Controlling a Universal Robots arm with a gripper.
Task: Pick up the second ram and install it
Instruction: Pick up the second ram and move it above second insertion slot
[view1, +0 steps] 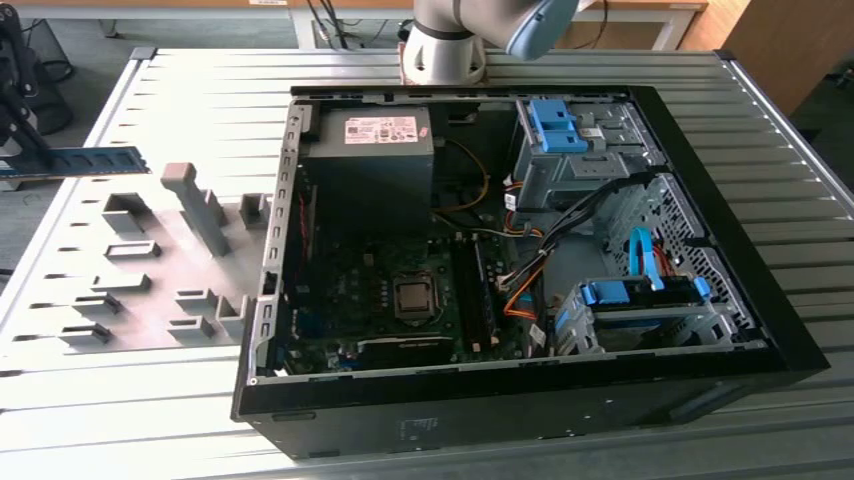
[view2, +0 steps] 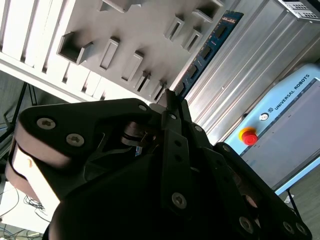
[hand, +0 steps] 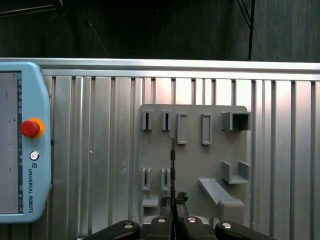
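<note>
The second ram (view1: 91, 162), a thin blue-green stick, hangs level above the table at the exterior view's far left, over the grey fixture plate (view1: 147, 270). My gripper (view1: 11, 165) is shut on one end of it at the picture's edge. In the second wrist view the ram (view2: 207, 50) sticks out from between the black fingers (view2: 172, 107). The first wrist view has it edge-on as a thin dark line (hand: 172, 160) rising from my gripper (hand: 173, 201). The black motherboard slots (view1: 474, 290) lie inside the open computer case (view1: 534, 400), well away toward the exterior view's right.
Grey fixture blocks (view1: 194, 200) stand up from the plate under the ram. The case's metal wall (view1: 278, 230) rises between plate and motherboard. A power supply (view1: 371, 160), drive cages (view1: 567, 140) and cables (view1: 534, 270) crowd the case. A teach pendant (hand: 22, 150) lies on the ribbed table.
</note>
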